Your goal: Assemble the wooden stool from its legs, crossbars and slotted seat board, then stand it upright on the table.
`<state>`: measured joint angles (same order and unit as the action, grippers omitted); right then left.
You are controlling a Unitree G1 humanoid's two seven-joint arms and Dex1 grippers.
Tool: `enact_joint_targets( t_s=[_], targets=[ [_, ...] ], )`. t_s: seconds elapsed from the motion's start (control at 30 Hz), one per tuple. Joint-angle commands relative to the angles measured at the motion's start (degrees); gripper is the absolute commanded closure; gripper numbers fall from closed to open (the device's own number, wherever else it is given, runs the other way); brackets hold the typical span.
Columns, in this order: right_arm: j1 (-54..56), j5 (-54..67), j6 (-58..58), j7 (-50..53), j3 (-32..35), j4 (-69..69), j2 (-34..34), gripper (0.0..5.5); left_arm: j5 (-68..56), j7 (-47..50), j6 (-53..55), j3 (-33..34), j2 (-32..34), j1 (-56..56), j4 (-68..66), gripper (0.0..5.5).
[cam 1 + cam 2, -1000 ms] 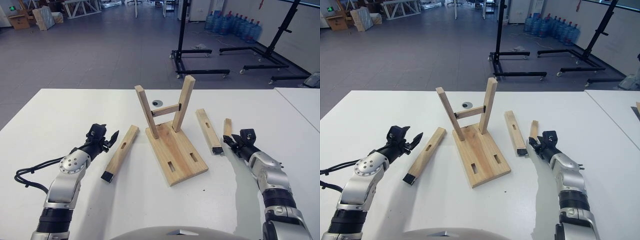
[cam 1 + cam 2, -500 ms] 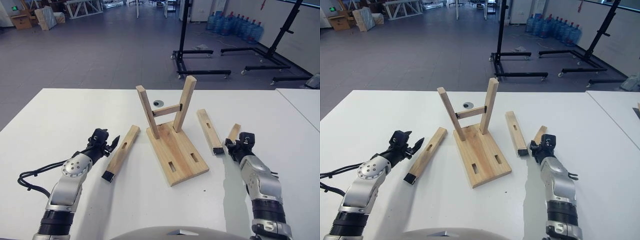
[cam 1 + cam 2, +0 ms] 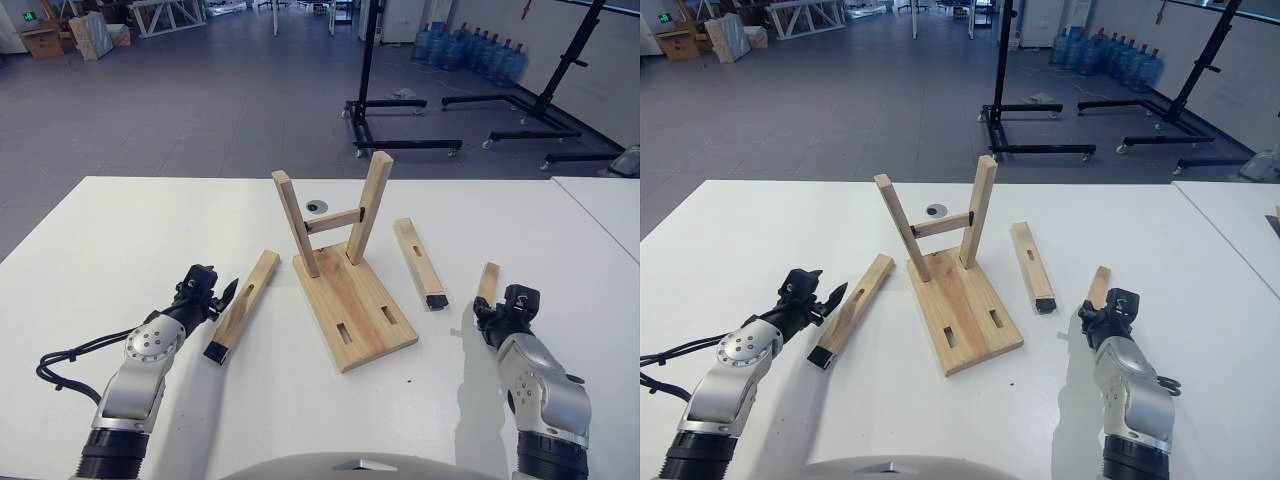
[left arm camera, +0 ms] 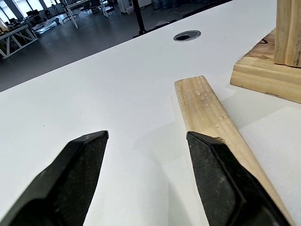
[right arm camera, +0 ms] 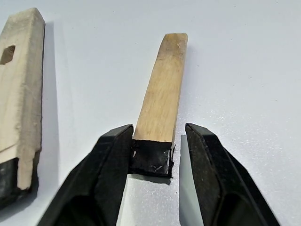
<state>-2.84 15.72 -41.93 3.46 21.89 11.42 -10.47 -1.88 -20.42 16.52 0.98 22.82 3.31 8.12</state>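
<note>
Where the loose crossbar (image 5: 162, 99) lies flat on the right side of the table (image 3: 100, 230), its black-capped near end sits between the fingers (image 5: 113, 155) of the right gripper (image 5: 157, 134). Its long axis runs from that cap away toward the far side, leaning slightly right.

Right gripper: spread around the cap. One finger looks to touch it, and a strip of table shows beside the other, so it is not yet clamped. The bar points straight out from the wrist, in line with the gripper's own reach. Judgement: closing on the cap is the move at hand, and this arm is plainly the nearer one.

Left gripper (image 3: 215, 293): fingers wide apart over bare table on the near left, holding nothing. The left loose leg (image 3: 242, 305) lies just to its right, beside one finger. It runs near to far, with its black foot at the near end.

Seat board (image 3: 360, 300): flat at the table's centre, slotted face up, two slots open at its near end.

Fitted parts: two standing legs (image 3: 295, 225) (image 3: 368, 207) rise from the board's far end, splayed apart and joined by a fitted crossbar (image 3: 332, 220).

Right loose leg (image 3: 419, 262): flat between the seat board and the loose crossbar, angled away from the crossbar toward the far end, black foot nearest.

Judgement: half the frame is up; two legs and this crossbar remain.
</note>
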Motion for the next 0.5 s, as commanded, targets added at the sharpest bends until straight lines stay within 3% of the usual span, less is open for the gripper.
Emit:
enact_joint_targets(
  t_s=[0.03, 0.17, 0.33, 0.5],
  targets=[
    [-1.30, -1.30, -3.50, 0.97, -1.45, -2.11, 0.72, 3.45, 0.13, 0.29, 0.62, 0.24, -0.20, 0.09, 0.51, 2.45],
    [-2.32, -3.16, -2.49, 0.14, -2.42, -4.04, -0.54, 3.45, 0.08, 0.70, 0.39, 0.04, -0.52, 0.71, 0.54, 2.45],
    [-0.59, -3.47, 2.31, -2.86, -2.84, -7.91, -2.52, 4.21, 0.45, 0.88, 0.06, -0.25, -0.67, 0.25, 0.12, 2.41],
    [-1.42, -4.44, 7.27, -3.78, -3.03, -11.16, -2.88, 4.21, -0.93, 2.32, 1.36, 2.49, -1.30, -1.68, -0.20, 2.41]
  ],
)
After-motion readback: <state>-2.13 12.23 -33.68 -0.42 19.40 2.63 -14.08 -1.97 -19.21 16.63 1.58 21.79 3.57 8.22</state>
